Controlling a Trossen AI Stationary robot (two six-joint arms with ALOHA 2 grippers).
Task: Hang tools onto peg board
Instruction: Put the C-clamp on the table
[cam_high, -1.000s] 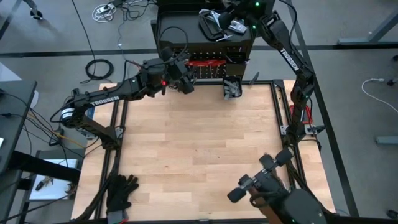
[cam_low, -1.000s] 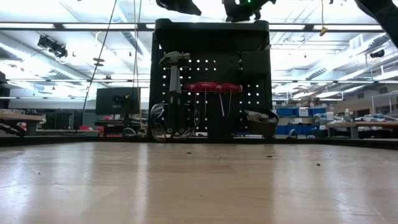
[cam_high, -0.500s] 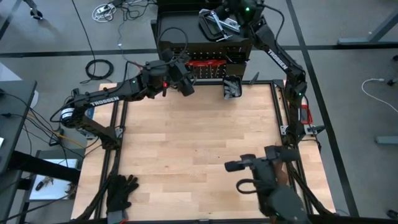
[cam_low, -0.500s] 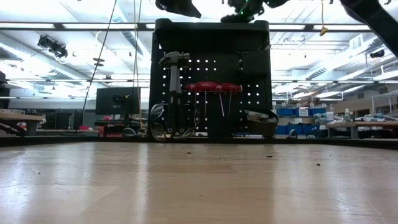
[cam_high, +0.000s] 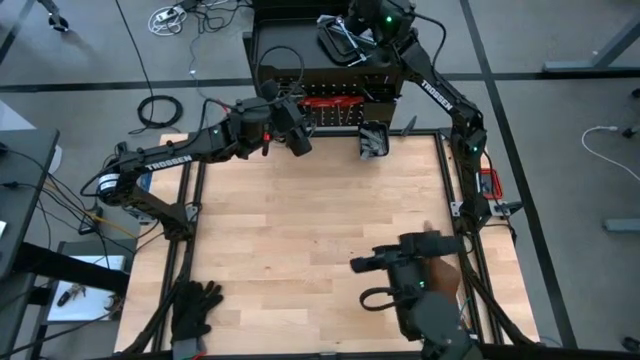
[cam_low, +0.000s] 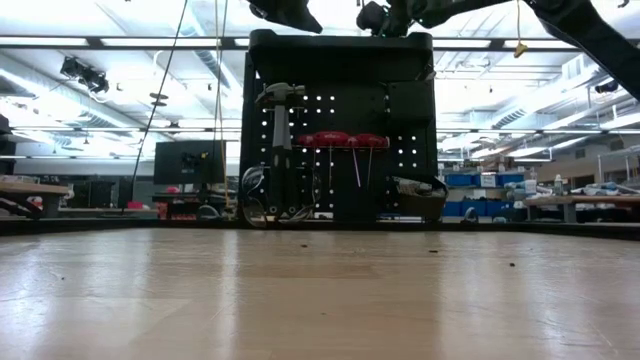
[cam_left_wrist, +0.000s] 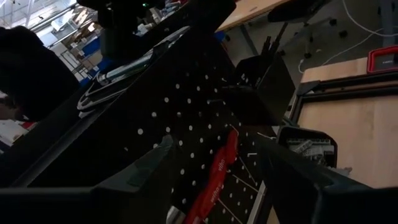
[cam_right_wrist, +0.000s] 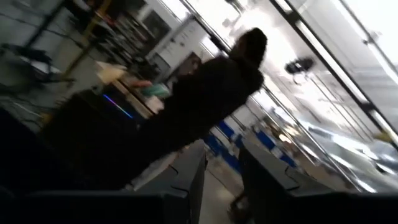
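Honestly, right gripper (cam_high: 352, 28), grip unclear, sits above the board (cam_high: 330, 95) by the clamp (cam_high: 338, 42) and could knock it off, left gripper (cam_high: 296, 135) open.

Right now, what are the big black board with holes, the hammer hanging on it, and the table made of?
The peg board looks like black painted metal: flat, thin, with neat rows of punched holes. The hammer seems to have a shiny steel head, which glints silver, and a dark handle, maybe rubber. The table looks like pale wooden planks, with visible grain and seams.
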